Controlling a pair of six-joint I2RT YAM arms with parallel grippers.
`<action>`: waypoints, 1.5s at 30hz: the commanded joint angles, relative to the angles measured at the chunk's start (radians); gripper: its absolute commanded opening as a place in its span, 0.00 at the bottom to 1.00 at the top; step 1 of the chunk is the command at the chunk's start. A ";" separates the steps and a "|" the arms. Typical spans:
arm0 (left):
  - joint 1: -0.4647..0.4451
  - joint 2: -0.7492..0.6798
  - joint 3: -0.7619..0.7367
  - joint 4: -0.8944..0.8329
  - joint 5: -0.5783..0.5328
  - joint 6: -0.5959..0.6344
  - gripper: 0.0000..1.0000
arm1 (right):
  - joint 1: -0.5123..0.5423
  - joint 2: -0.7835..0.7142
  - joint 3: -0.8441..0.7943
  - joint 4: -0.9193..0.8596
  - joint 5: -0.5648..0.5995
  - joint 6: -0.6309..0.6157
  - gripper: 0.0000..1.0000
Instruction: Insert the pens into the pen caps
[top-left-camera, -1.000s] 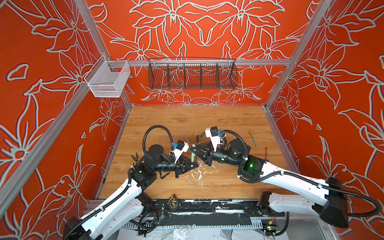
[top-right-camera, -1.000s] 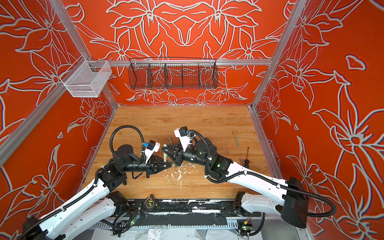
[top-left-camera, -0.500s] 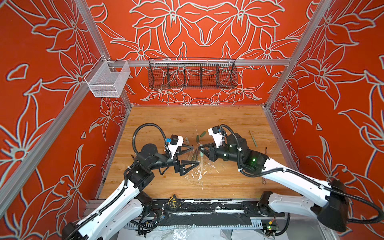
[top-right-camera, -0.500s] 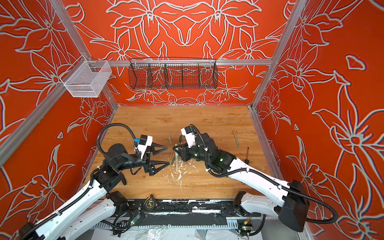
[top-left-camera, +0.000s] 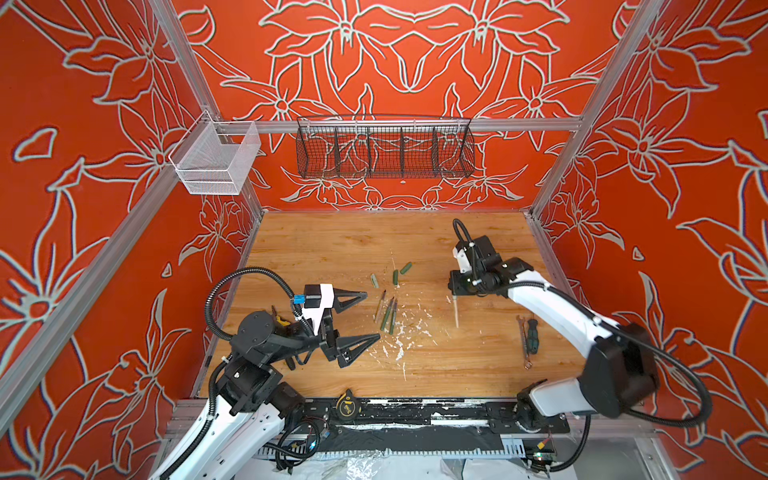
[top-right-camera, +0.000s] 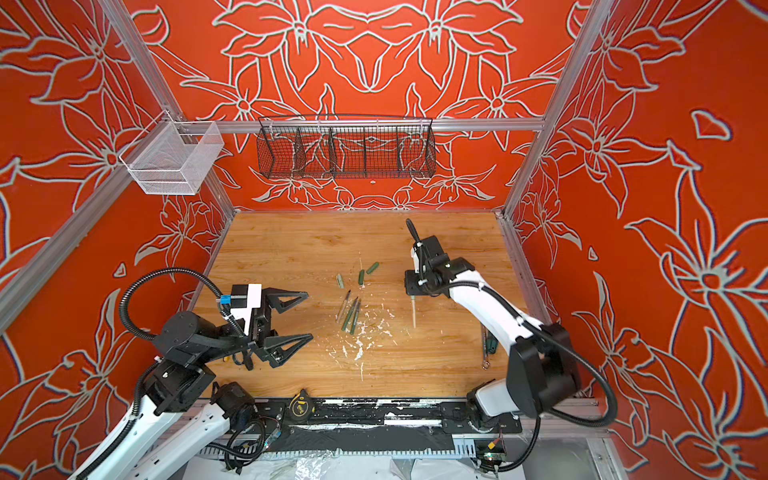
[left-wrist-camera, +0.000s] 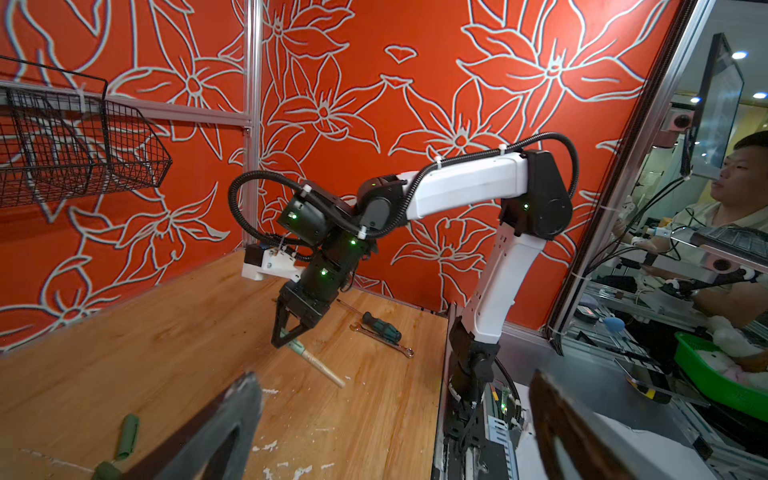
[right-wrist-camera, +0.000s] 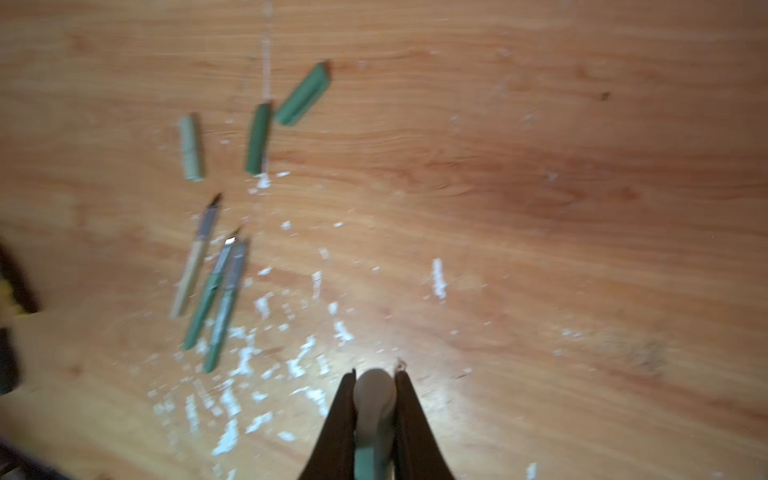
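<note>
- Okay, both top views: left fingers (top-left-camera: 371, 338) spread fully wide with nothing in them, over the counter (top-left-camera: 332, 249) just left of the loose pens (top-left-camera: 387, 313). Right fingers (top-left-camera: 455, 291) point straight down, closed on a tan pen (top-left-camera: 456, 311) that hangs below them, right of the loose pens. Screwdriver (top-left-camera: 532, 336) and wrench (top-left-camera: 523, 338) lie side by side near the right arm.
- In a top view: 3 loose pens (top-right-camera: 351, 313) lie close together, nearly parallel, dark tips toward the back wall. 3 pen caps (top-right-camera: 361, 277) lie just behind them, each apart from the others, 1 pale green and 2 dark green. White flecks (top-right-camera: 361, 345) are scattered in front of the pens. Left fingers (top-right-camera: 305, 337) wide apart, empty.
- Left wrist: left fingers (left-wrist-camera: 232, 415) blurred close to the camera, far apart, holding nothing. Across the counter (left-wrist-camera: 166, 332), right fingers (left-wrist-camera: 280, 328) pinch the tan pen (left-wrist-camera: 320, 365) at its green end. The pen slants down and I cannot tell if its far end touches the counter. 1 of the pen caps (left-wrist-camera: 128, 434), dark green, lies near the left fingers. Screwdriver (left-wrist-camera: 382, 326) and wrench (left-wrist-camera: 382, 338) lie beyond.
- Right wrist, blurry: right fingers (right-wrist-camera: 340, 424) clamped on both sides of the tan pen (right-wrist-camera: 372, 395), seen end on. 3 loose pens (right-wrist-camera: 210, 291) and 3 pen caps (right-wrist-camera: 258, 139) lie on the counter (right-wrist-camera: 540, 208), white flecks (right-wrist-camera: 291, 365) between.
</note>
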 joint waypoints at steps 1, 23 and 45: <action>0.000 -0.031 0.029 -0.104 -0.019 0.017 0.97 | -0.070 0.146 0.131 -0.170 0.127 -0.147 0.00; 0.000 -0.161 0.030 -0.238 -0.034 0.010 0.97 | -0.355 0.748 0.657 -0.337 0.465 -0.362 0.00; -0.001 -0.164 0.026 -0.229 -0.024 0.012 0.97 | -0.357 0.810 0.739 -0.350 0.460 -0.359 0.25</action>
